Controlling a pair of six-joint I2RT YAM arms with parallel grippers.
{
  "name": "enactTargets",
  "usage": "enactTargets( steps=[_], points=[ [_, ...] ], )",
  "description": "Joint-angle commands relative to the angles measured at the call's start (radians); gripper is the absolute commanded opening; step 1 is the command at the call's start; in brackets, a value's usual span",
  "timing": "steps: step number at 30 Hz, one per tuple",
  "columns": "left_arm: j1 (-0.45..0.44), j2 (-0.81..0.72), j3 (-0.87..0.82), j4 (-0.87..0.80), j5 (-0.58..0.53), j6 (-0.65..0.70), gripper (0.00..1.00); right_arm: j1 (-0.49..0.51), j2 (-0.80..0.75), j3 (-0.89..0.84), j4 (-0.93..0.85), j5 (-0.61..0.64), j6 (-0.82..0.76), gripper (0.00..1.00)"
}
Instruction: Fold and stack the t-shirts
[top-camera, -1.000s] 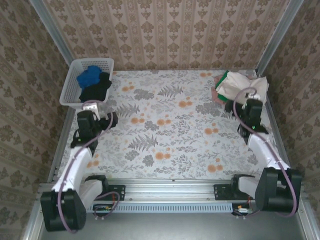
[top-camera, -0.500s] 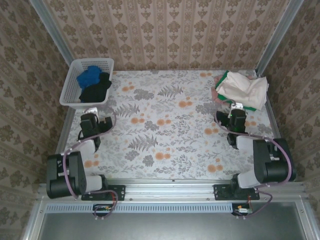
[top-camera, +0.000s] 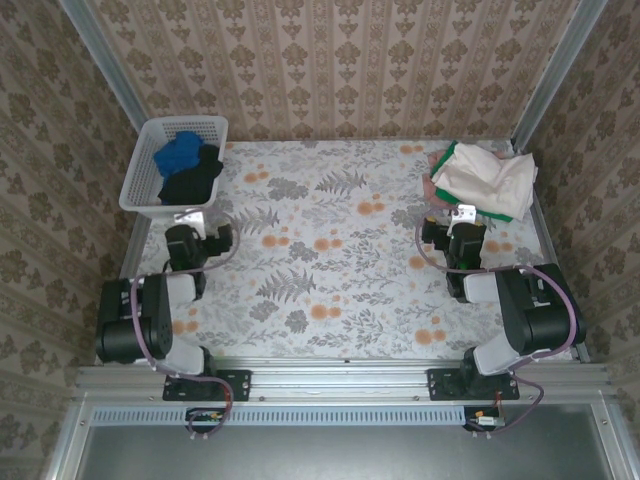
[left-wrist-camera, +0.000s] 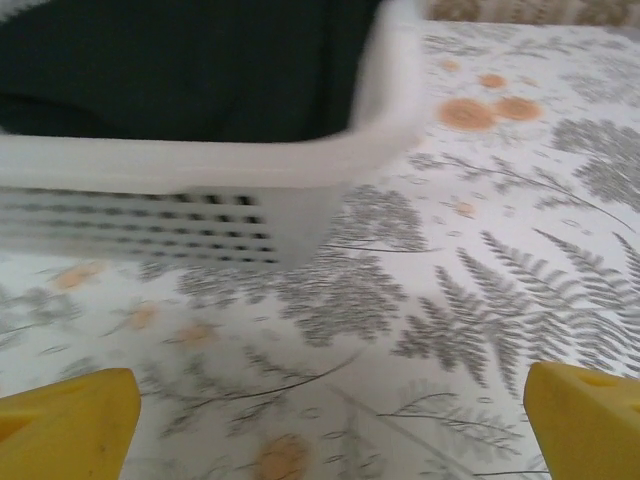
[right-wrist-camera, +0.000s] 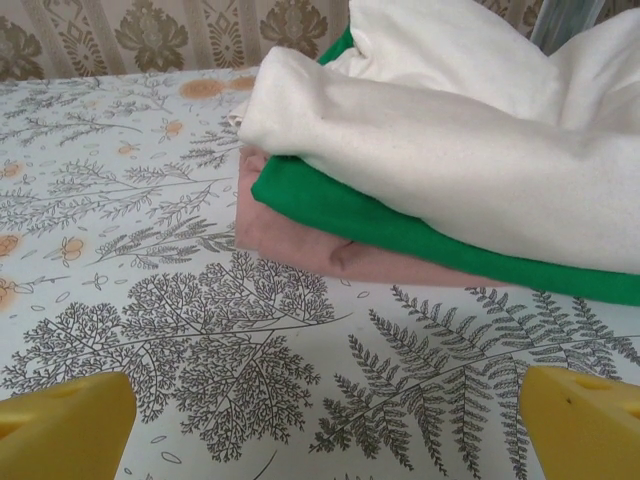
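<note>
Far right corner of surface (top-camera: 330, 290): stack of three t-shirts. Cream t-shirt (top-camera: 487, 180) on top, bulky and somewhat rumpled, over green t-shirt (right-wrist-camera: 400, 235); pink t-shirt (right-wrist-camera: 300, 250) at bottom, flat on the surface. Edges not flush, with green and pink peeking out along the near side.

Far left corner: white basket (top-camera: 137, 190) holding blue t-shirt (top-camera: 178, 153) and black t-shirt (top-camera: 192, 182), both bunched and unfolded, the black one toward the near rim.

Left jaws: spread fully wide, nothing between them, yellow fingertips (left-wrist-camera: 70, 420) low over bare surface just short of the basket's near wall. Right jaws: likewise fully spread and empty, facing the near edge of the stack, not touching it.

Judged progress: three of five visible shirts folded and stacked, so somewhat past halfway. Left to do: lift blue and black out of the basket, fold each on the open middle of the surface, add to the stack. Possibly tidy the cream top layer. Likely next step: left side into the basket for the black shirt, nearest the rim.
</note>
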Motion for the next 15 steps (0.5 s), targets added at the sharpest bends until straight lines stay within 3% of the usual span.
enactTargets(
  steps=[1,15],
  points=[
    [-0.033,0.03,-0.01,0.124,-0.032,0.071,1.0,-0.001,0.001,-0.005,0.035,0.032,-0.01,1.0],
    [-0.042,0.031,-0.005,0.104,-0.047,0.075,1.0,-0.01,-0.001,-0.002,0.027,0.01,-0.004,1.0]
  ],
)
